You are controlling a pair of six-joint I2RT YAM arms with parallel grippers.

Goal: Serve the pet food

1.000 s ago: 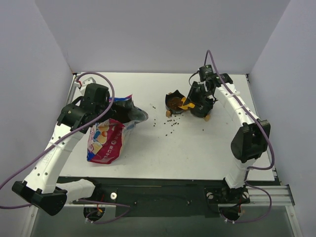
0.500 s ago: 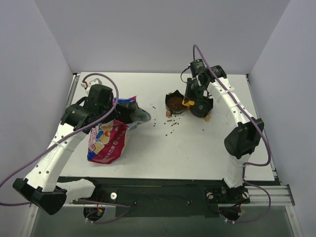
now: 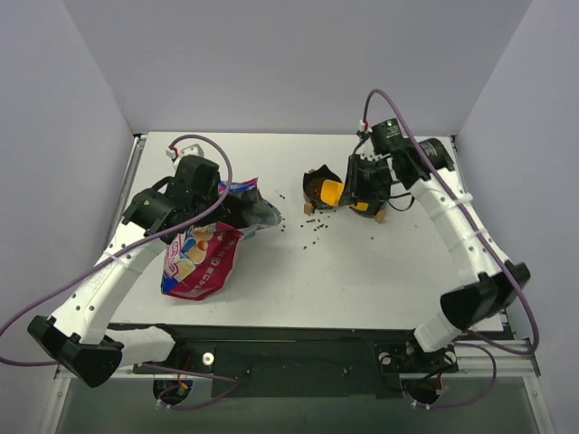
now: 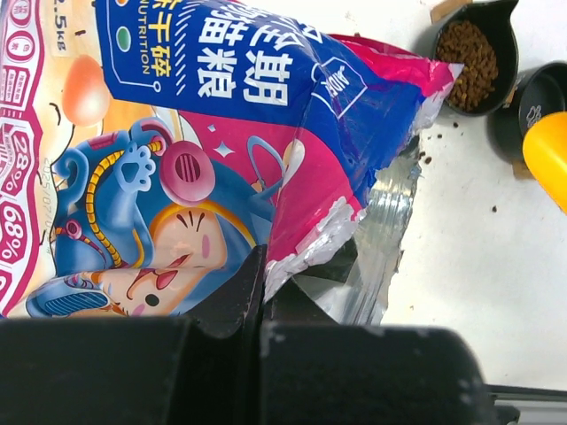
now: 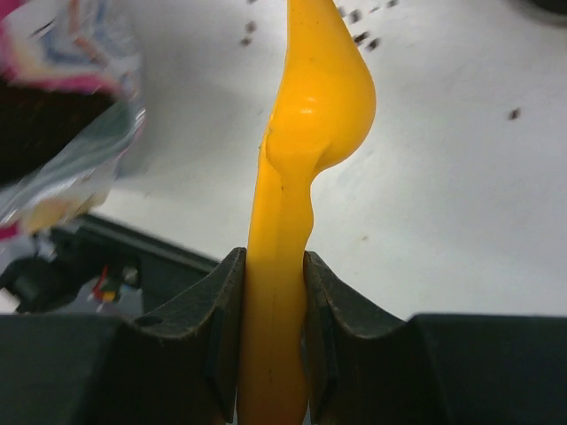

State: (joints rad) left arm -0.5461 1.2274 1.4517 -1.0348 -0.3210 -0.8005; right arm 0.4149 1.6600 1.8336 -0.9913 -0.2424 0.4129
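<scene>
White table (image 3: 380, 271), kibble (image 3: 308, 226) spilled near bowls (image 4: 509, 106); left gripper (image 4: 268, 285) pinches bag (image 4: 177, 177), right gripper (image 5: 273, 292) clamps scoop (image 5: 314, 106).

Two arms are picked out now, the left arm (image 3: 109, 280) and the right arm (image 3: 457, 226), each built of white tubular links joined by bulky black joint housings. A purple cable (image 3: 228, 176) is looped along each one. Up close, the left gripper (image 4: 261, 297) and right gripper (image 5: 273, 270) are shown in matte black — blocky fingers, softly rounded edges.
</scene>
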